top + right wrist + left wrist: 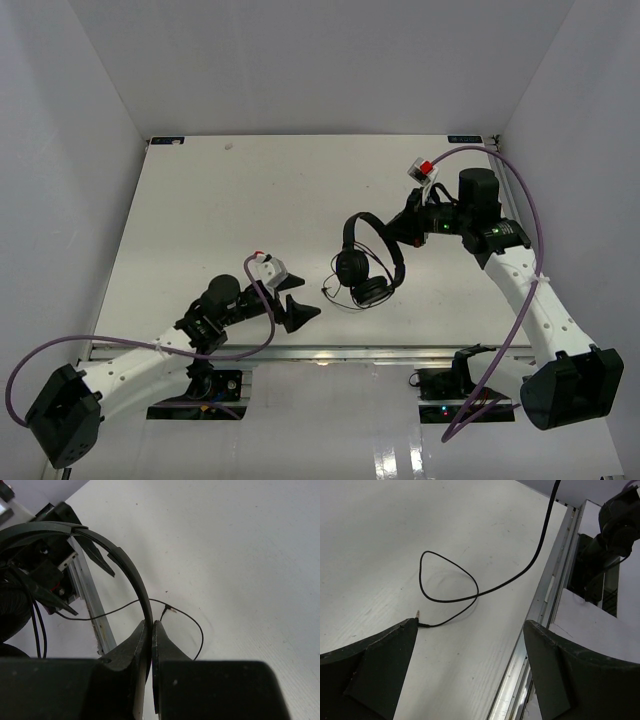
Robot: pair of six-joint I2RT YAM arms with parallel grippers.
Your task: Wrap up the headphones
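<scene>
Pinches the thin curved headband of the small black on-ear headphones (351, 268) between the clenched fingers of the right claw (151, 626), right of the centre of the white worktop (200, 200) and nearer its near edge than its far one. Hangs the two round padded earcups below the band, in contact with the worktop or just clear of it: cannot tell. Trails the long thin black cable (450, 582) in a loose loop toward the near edge, ending in a small metal-tipped plug (418, 613) lying flat on the surface. Spreads the left claw (471, 626) fully released, grasping nothing, well above the near edge of the worktop, with both fingertips still well short of that plug.

Looks light enough to lift by a single pinch. Probably springy along the band, soft at the pads, limp and slippery along the cable, so prone to sliding out of a loose hold and springing off in coils. Best taken by the stiff headband, as now, and by the plug end for the winding. Better not to squeeze the pads. Calls for gentle tension only, given the risk of kinking the wire or straining its joint at the earcup.

Shows no box, tray or other container anywhere in view, hence nothing held in one.
</scene>
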